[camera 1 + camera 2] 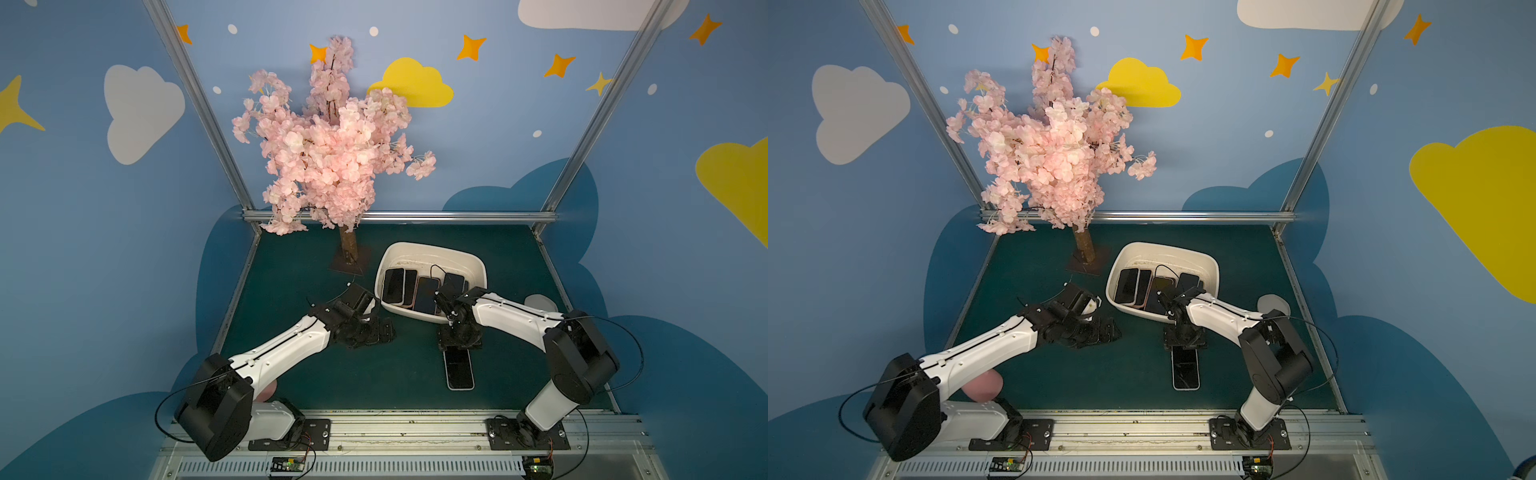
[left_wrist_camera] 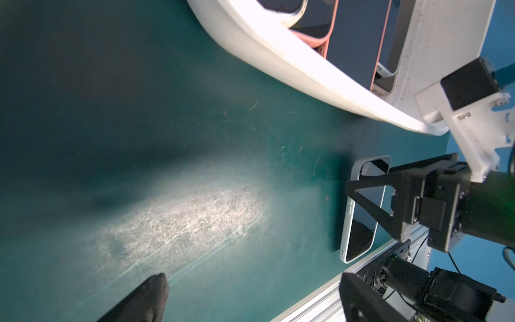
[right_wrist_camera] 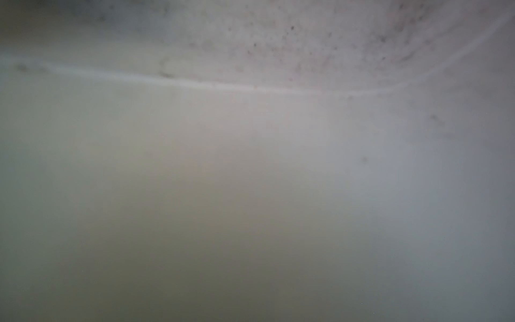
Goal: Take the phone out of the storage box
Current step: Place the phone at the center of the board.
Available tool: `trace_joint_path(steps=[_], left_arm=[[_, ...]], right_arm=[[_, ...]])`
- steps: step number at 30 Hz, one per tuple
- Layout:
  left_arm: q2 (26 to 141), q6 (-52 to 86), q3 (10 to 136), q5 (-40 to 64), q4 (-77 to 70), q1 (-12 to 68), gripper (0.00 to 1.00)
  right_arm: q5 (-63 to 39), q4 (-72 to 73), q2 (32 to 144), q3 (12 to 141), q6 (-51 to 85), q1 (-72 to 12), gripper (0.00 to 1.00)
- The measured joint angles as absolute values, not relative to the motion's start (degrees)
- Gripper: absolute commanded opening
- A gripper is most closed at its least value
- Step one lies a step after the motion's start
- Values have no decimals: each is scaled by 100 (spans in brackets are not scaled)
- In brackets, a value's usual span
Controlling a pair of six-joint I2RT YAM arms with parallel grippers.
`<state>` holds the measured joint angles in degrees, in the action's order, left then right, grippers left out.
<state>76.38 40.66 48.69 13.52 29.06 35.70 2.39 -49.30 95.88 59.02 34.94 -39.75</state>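
Overhanging phone (image 1: 459, 374), right claw (image 1: 459, 348) (grip unclear).

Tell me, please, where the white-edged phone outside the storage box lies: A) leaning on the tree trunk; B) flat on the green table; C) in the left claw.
B: the white-edged phone lies flat on the green table, nearer the camera than the storage box.

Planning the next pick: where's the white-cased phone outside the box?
In both top views the white-cased phone lies flat on the green mat, on the robot's right, just in front of the storage box, its far end under the right gripper.
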Motion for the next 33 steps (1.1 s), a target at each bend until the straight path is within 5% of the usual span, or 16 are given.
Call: trace_joint_path(steps=[23, 27, 33], left_arm=[[7813, 3920, 5089, 1267, 3035, 3535, 100], [7837, 3911, 5129, 1269, 3044, 3496, 100], [7999, 3870, 5426, 1378, 3059, 3433, 100]], right_arm=[[349, -4657, 9845, 5817, 3588, -3981, 84], [366, -4657, 9845, 5817, 3581, -3981, 97], [405, -4683, 9837, 5817, 3579, -3979, 98]])
